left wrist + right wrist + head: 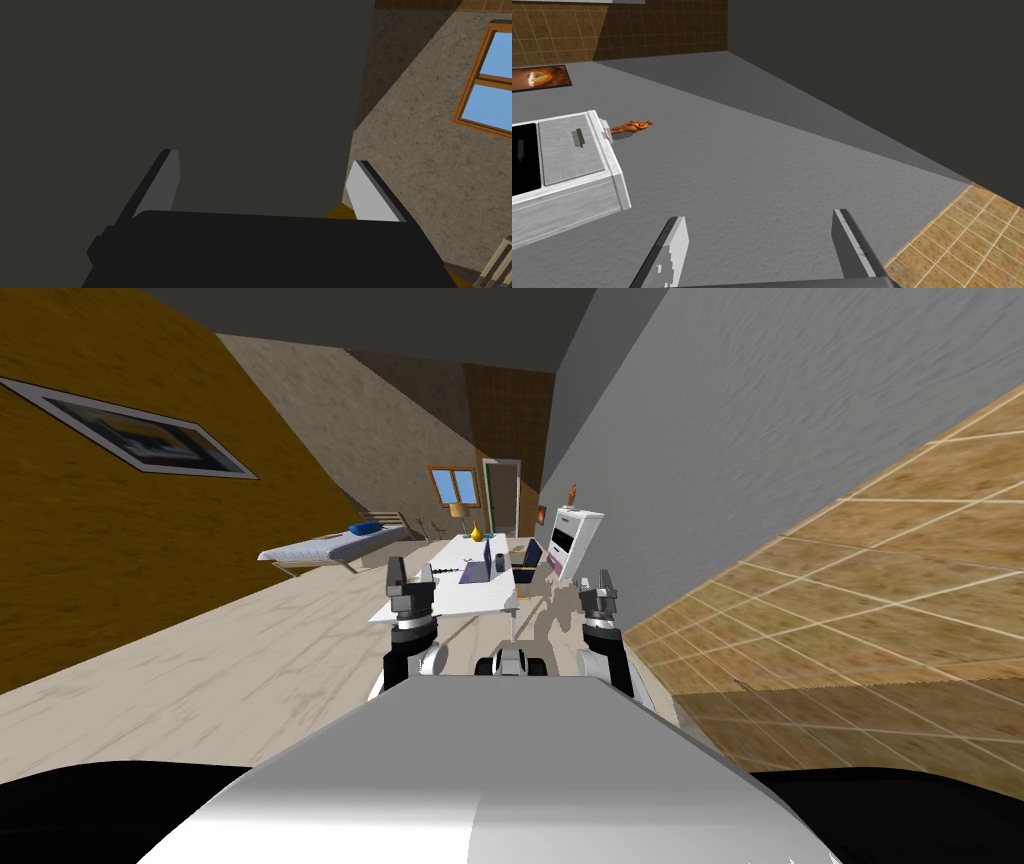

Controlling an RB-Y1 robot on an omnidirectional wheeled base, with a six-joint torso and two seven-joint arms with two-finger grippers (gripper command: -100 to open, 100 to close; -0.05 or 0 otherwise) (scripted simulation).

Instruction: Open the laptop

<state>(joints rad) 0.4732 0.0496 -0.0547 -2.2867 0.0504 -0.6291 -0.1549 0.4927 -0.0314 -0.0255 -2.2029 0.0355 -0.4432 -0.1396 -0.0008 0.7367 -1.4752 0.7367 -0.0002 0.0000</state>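
The laptop (478, 565) sits on the white worktop (440, 598), far ahead of me. It is a small dark purple shape near the middle of the top (too small to tell how its lid stands). Just right of it stands a dark mug (500, 560), and at the far end of the worktop is a yellow vase (476, 531). A dark chair (527, 556) is drawn up at the worktop's right side. Farther right, against the grey wall (700, 438), is a white cabinet (573, 540) with an orange figurine (572, 493) on top. Left of the worktop lies a bed (320, 550) with a blue pillow (364, 529). Both arms are raised in front of me, near, well apart from the laptop. The left tool (411, 575) has its fingers spread with nothing between them. The right tool (600, 586) is likewise spread and empty, facing the grey wall beside the cabinet.
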